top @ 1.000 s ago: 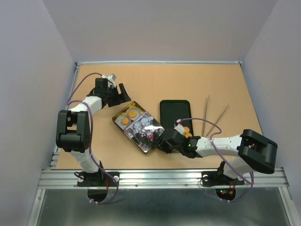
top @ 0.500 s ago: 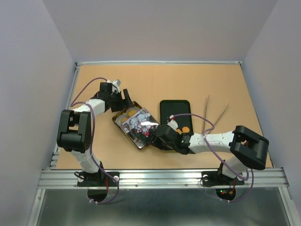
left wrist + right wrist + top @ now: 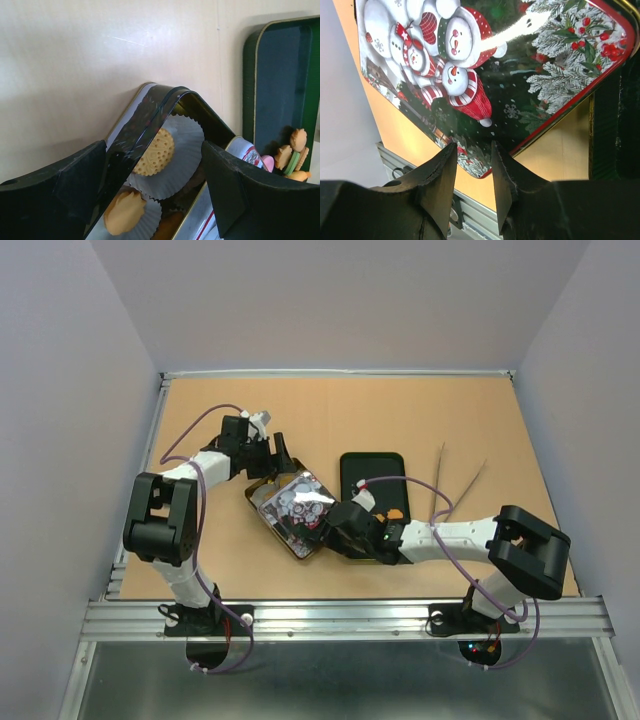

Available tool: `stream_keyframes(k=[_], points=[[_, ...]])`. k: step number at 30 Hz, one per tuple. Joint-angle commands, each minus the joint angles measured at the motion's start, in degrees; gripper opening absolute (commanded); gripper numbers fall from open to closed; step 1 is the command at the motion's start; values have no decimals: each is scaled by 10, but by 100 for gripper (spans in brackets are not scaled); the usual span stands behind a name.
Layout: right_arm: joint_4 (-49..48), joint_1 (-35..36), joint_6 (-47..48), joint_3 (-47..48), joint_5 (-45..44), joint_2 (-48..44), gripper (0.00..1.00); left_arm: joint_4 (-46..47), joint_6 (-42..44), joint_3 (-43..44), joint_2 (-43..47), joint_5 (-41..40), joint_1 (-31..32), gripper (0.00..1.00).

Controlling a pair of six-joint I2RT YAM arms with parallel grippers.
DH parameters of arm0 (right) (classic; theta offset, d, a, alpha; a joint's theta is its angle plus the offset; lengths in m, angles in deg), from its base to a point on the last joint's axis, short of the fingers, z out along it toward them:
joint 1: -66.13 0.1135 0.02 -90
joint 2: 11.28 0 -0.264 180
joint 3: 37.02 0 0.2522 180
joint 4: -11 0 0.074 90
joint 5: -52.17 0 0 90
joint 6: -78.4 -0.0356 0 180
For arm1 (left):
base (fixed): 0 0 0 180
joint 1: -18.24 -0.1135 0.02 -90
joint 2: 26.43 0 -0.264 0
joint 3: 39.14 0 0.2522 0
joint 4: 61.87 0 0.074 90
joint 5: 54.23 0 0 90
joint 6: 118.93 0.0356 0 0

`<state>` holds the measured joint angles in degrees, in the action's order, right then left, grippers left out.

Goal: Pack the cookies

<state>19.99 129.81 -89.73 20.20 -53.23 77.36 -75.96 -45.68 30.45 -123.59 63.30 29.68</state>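
An open tin (image 3: pixel 256 492) holds orange-brown cookies (image 3: pixel 154 152) in white paper cups. A snowman-printed lid (image 3: pixel 298 508) lies tilted over most of the tin. My right gripper (image 3: pixel 335 525) is at the lid's near right corner, fingers closed narrowly on its edge (image 3: pixel 472 145); the lid (image 3: pixel 485 65) fills that view. My left gripper (image 3: pixel 272 455) is open and straddles the tin's far corner (image 3: pixel 154 150), with the tin wall between its fingers. A few more cookies (image 3: pixel 393 513) lie on the dark oblong tray (image 3: pixel 372 480), also seen in the left wrist view (image 3: pixel 290 155).
Two thin sticks (image 3: pixel 437 472) (image 3: pixel 470 480) lie on the brown table right of the dark tray. Grey walls stand on the left, back and right. A metal rail (image 3: pixel 340 618) runs along the near edge.
My right gripper has carried the lid up and left, over the tin, partly hiding the cookies from above. My left gripper has moved right, onto the tin's far corner.
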Motion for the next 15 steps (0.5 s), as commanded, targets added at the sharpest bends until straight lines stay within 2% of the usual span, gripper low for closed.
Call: stream_keyframes(k=[1,15], points=[[-12,-6,21,36,-6,-4,39,18,3,-6,37,44,8,87],[-3,-6,27,29,0,-38,38,62,-32,-23,102,-22,-4,88]])
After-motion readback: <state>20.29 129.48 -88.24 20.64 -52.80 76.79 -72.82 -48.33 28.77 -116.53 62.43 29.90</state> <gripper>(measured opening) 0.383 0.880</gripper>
